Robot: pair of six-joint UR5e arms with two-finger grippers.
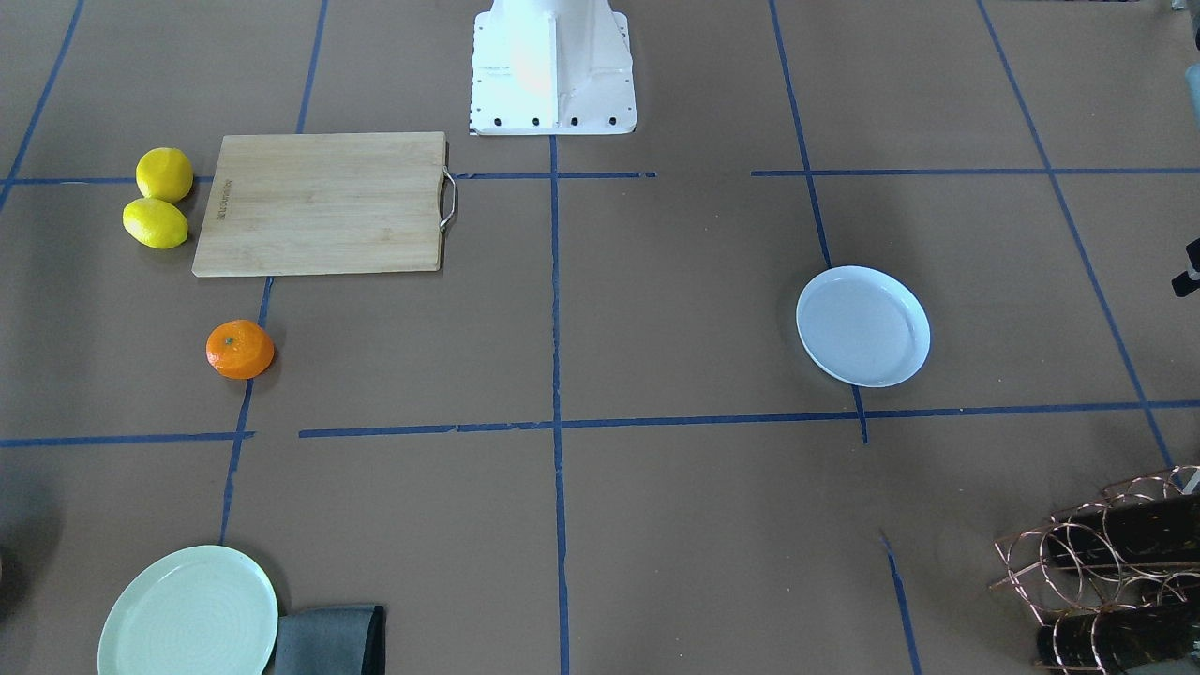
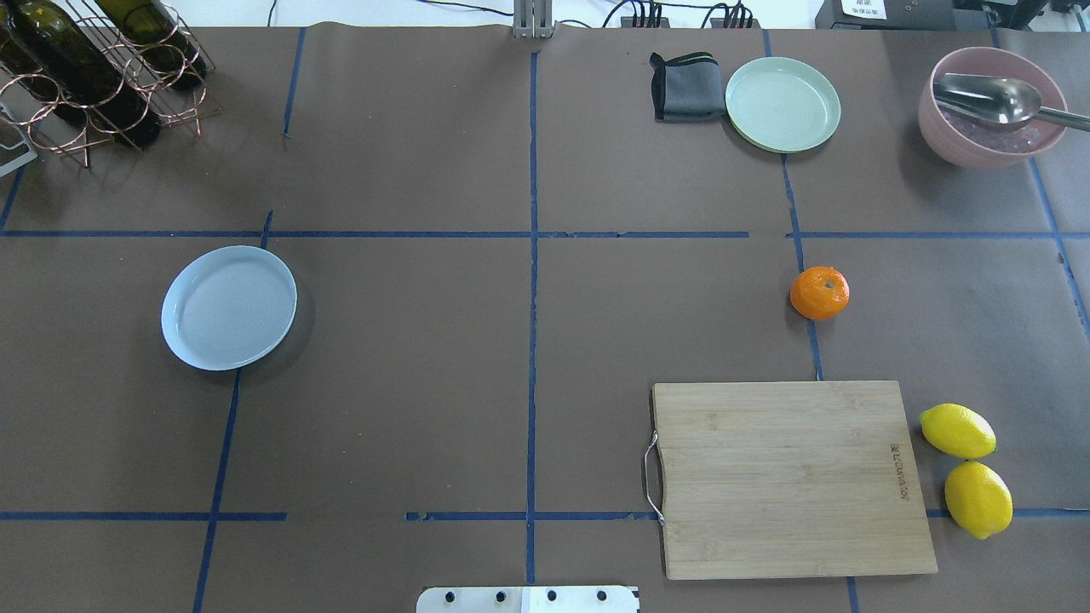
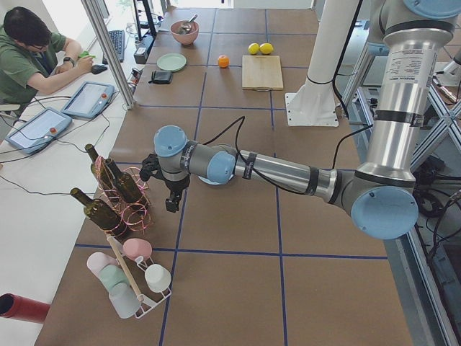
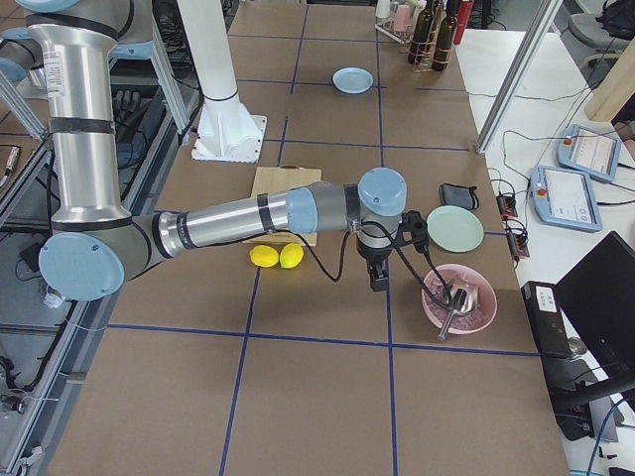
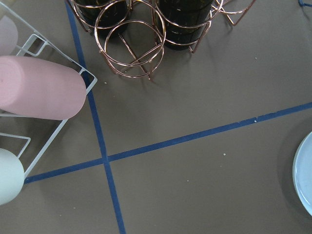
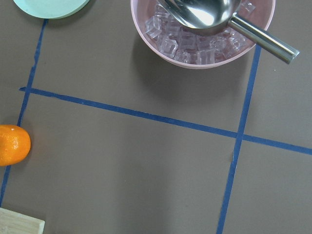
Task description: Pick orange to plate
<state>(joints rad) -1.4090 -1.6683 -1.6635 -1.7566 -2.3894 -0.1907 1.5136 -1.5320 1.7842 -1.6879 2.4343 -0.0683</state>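
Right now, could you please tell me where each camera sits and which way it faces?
Front-facing: across the table, looking down at the robot; only its base and a bit of the left arm show.
Overhead: above the table, looking down; only the base's edge shows.
Left side: table's left end, looking along it; left arm near.
Right side: table's right end; right arm near.
Left wrist: looks down on the bottle rack and plate rim; no body shows.
Right wrist: looks down on the ice bowl and orange; no body shows.
Shared: front-facing and overhead show orange, plate, cutting board.

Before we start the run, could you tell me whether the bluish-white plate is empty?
Empty: the plate shows a bare surface, and the orange sits on the table far from it.
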